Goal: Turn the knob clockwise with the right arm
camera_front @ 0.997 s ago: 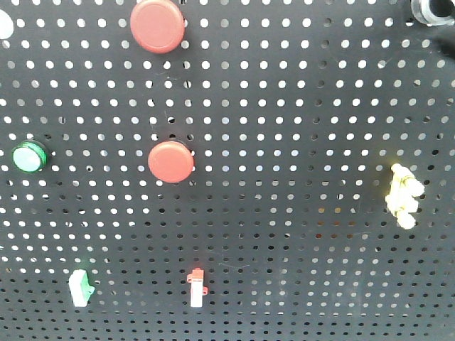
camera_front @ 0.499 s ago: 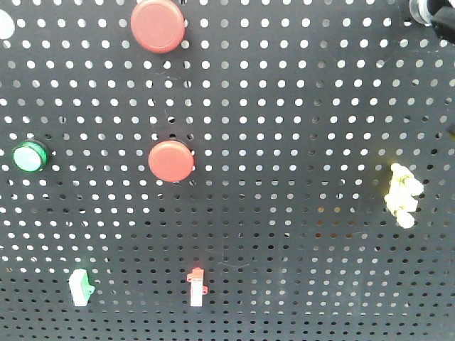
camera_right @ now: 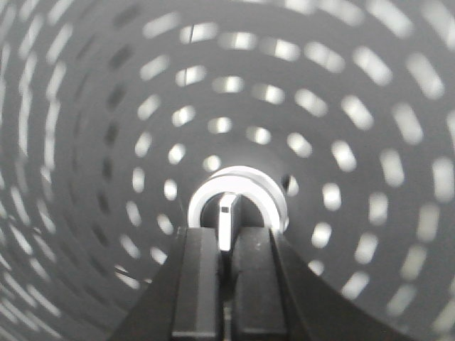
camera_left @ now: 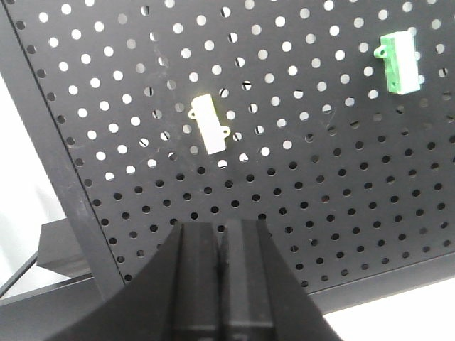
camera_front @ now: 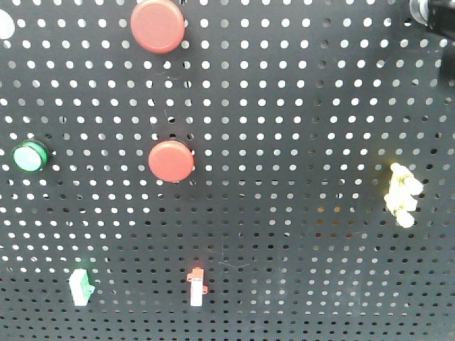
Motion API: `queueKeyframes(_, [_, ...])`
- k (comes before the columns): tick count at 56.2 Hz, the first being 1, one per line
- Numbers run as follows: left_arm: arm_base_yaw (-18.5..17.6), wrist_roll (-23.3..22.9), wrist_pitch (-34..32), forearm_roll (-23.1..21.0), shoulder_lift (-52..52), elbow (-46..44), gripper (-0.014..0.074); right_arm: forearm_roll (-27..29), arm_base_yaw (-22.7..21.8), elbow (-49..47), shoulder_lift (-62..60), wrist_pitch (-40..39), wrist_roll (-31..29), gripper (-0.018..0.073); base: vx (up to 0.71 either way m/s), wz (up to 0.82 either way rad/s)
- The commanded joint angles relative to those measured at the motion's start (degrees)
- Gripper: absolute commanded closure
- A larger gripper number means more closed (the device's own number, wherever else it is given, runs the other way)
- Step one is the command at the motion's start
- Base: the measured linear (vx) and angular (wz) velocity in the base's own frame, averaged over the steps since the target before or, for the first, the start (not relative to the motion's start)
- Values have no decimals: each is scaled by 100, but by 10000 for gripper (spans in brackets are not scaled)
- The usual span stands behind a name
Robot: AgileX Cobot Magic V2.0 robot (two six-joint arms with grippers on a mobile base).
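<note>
White-rimmed knob (camera_right: 238, 199) — centre pinched between the right fingers (camera_right: 199, 284).

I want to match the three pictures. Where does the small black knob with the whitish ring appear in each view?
Front view: the knob sits at the top right corner, cut by the frame edge.
Left wrist view: not in it.
Right wrist view: low centre, just above the tips of the right claw.
Shared landmark: the black perforated board, seen in all three.
</note>
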Motion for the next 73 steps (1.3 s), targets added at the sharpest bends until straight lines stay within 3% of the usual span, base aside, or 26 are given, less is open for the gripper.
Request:
queueKeyframes(1, [-45,-22,-441,-30,-98,187,603,-203,-49,-184,63,-844,1270,567,0,0])
queueKeyframes(17, [-45,-22,-441,-30,-98,187,603,-203,-49,-184,63,-1106,3996,567,0,0])
queueKeyframes(25, [-45,-22,-441,-30,-98,187,603,-259,-49,-184,63,-1153,4894,567,0,0])
queueKeyframes(45, [-45,-22,-441,-30,-98,187,603,-553,-49,-184,63,-1137,4916,518,0,0])
queueKeyframes(63, [-45,-22,-441,-30,-98,187,603,-567,-49,-184,-33,-1137,4855,304,0,0])
queueKeyframes(73, [-45,-22,-441,-30,-98,187,603,-722,-49,-184,-294,-1130,4358,192,0,0])
